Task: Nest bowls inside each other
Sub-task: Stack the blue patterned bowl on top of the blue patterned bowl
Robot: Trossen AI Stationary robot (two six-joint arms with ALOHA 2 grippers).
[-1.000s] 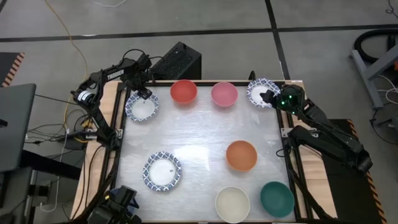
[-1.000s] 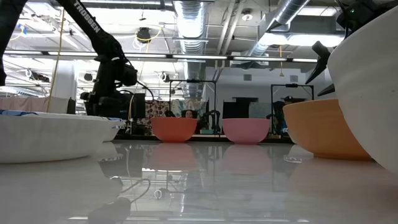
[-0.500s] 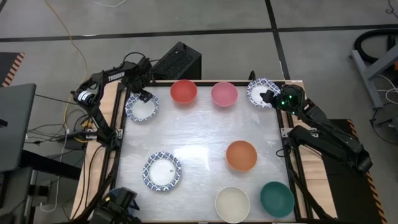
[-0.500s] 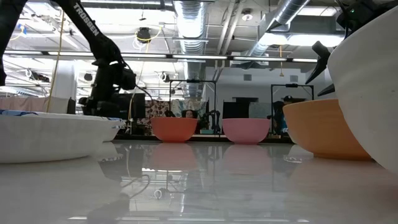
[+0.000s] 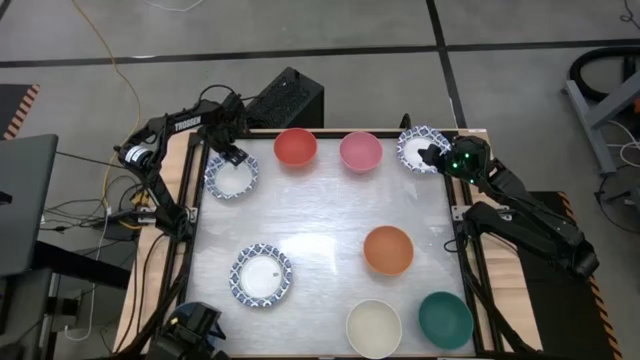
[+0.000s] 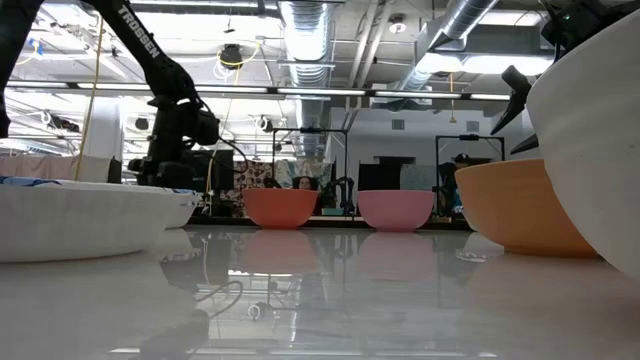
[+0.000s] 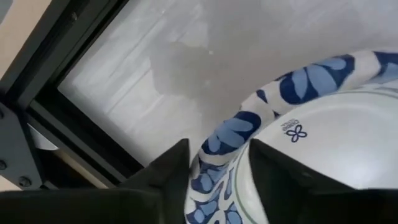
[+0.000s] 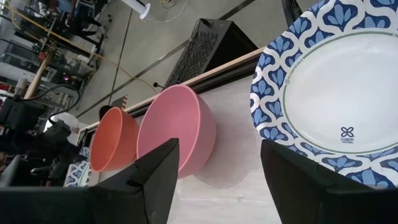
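Left end effector (image 7: 214,163) straddles patterned bowl (image 7: 298,149) rim.

Eight bowls (image 5: 388,250) upright, apart, un-nested: three blue-rimmed, red, pink, orange, cream, teal.

So the counter (image 5: 320,205) is a pale glossy slab in a dark frame, with eight bowls sitting on it. Back row: a blue-rimmed bowl (image 5: 232,177) at the left corner, then the red bowl (image 5: 295,147), the pink bowl (image 5: 360,151) and another blue-rimmed one (image 5: 420,148) at the right corner. Nearer: a third blue-rimmed bowl (image 5: 262,275) on the left, the orange bowl (image 5: 388,250) mid-right, and the cream bowl (image 5: 373,327) beside the teal bowl (image 5: 445,319) (right at the front edge).
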